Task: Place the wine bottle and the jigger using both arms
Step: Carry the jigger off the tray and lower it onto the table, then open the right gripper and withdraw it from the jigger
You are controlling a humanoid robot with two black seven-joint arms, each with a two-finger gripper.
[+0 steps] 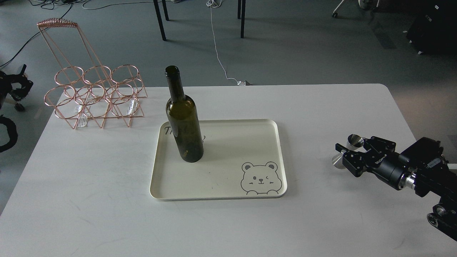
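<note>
Broadly, a white table [89, 200] spread under the whole view, bare enough around the middle to leave both arms room to work. Next in size, a cream tray [228, 185] with a printed bear in its near right corner, set square in the centre, probably as the common drop-off for both task items. Off to the far left, a copper wire bottle rack [96, 96] with ringed cells, well apart from the tray and seemingly out of play.

On the tray's far left part, the wine bottle [184, 117], upright and free of any grip, apparently already delivered, which would explain the left arm being raised out of view, withdrawn off the table; left gripper not visible, so its state unknown.

From the right edge, the right arm reaching leftward across the table, its right gripper [348, 153] at about the waist of the jigger [346, 152]. Jigger upright, one shiny cone mouth above the fingers and the other cone below them, well apart from the tray on the table's right side. Fingers set either side of the waist, the narrowest and surest place to pinch; whether truly clenched on the metal or just bracketing it, impossible to tell at this size.

Judged roughly half done: bottle placed, jigger not yet carried over. Likely risk: a slick, small cone slipping or rolling.
</note>
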